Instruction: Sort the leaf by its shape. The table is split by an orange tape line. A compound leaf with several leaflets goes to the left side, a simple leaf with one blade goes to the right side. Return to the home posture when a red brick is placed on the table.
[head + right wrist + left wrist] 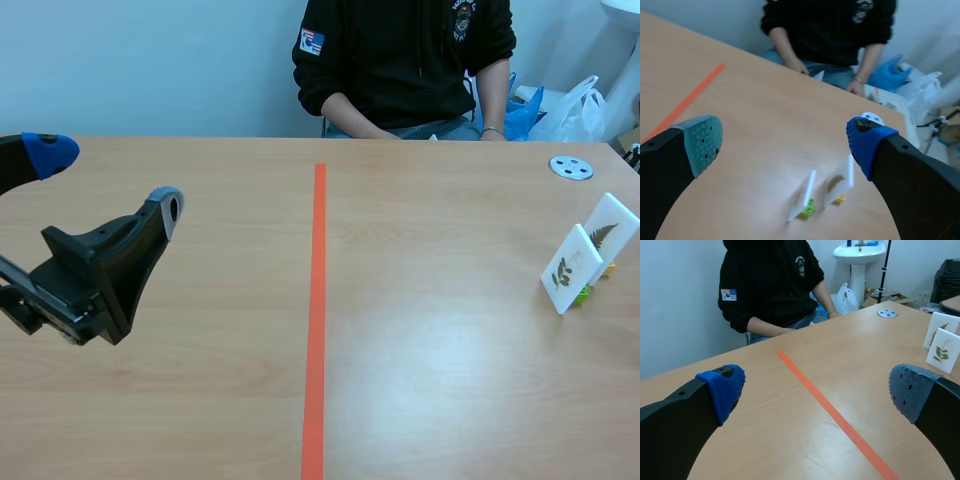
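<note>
Two white leaf cards stand at the table's right edge on small bricks. The front card point(572, 268) point(942, 350) shows a sprig with several leaflets and sits on a green brick point(810, 207). The rear card point(608, 232) point(940, 324) shows a feathery, fern-like leaf. In the right wrist view both cards are edge-on: front card point(805, 196), rear card point(850, 172). My left gripper point(110, 180) point(817, 390) hangs open over the left half, far from the cards. My right gripper point(785, 142) is open above and short of the cards; the scene view does not show it.
The orange tape line point(318, 300) point(840, 420) point(685, 102) splits the table lengthwise. A grey round disc point(571, 168) point(887, 313) point(871, 118) lies at the far right. A person point(400, 60) sits across the table, hands at its far edge.
</note>
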You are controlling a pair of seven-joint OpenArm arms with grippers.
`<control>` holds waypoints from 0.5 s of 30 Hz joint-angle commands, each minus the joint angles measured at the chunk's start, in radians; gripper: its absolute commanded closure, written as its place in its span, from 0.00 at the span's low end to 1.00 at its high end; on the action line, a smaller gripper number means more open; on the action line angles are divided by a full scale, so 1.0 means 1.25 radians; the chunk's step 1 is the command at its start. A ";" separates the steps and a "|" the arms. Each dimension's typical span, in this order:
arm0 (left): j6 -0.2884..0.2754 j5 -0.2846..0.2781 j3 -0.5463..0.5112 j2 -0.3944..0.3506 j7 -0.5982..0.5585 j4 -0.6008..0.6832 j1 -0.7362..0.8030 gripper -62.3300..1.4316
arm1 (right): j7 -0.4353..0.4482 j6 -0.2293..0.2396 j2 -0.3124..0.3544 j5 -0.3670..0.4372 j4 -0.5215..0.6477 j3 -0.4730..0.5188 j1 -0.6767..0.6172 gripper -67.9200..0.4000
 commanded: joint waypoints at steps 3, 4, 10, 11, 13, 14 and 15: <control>0.000 -0.007 0.001 -0.007 -0.011 0.008 -0.003 0.01 | -0.001 0.014 -0.018 0.008 0.065 -0.013 -0.036 0.25; 0.000 -0.007 0.001 -0.009 -0.011 0.008 -0.003 0.01 | -0.001 0.023 -0.018 0.008 0.081 -0.023 -0.048 0.25; 0.000 -0.008 0.001 -0.016 -0.011 0.008 -0.003 0.01 | 0.000 0.027 -0.018 -0.030 0.129 -0.135 -0.085 0.25; 0.000 -0.008 0.001 -0.016 -0.011 0.008 -0.003 0.01 | 0.000 0.027 -0.018 -0.045 0.129 -0.157 -0.085 0.25; -0.002 -0.008 0.001 -0.020 -0.011 0.008 -0.005 0.01 | 0.004 0.022 -0.019 -0.074 0.129 -0.199 -0.085 0.25; -0.003 -0.008 0.001 -0.022 -0.011 0.008 -0.005 0.01 | 0.010 0.021 -0.019 -0.090 0.129 -0.217 -0.085 0.25; -0.003 -0.008 0.001 -0.023 -0.011 0.009 -0.007 0.01 | 0.017 0.022 -0.020 -0.105 0.129 -0.232 -0.085 0.25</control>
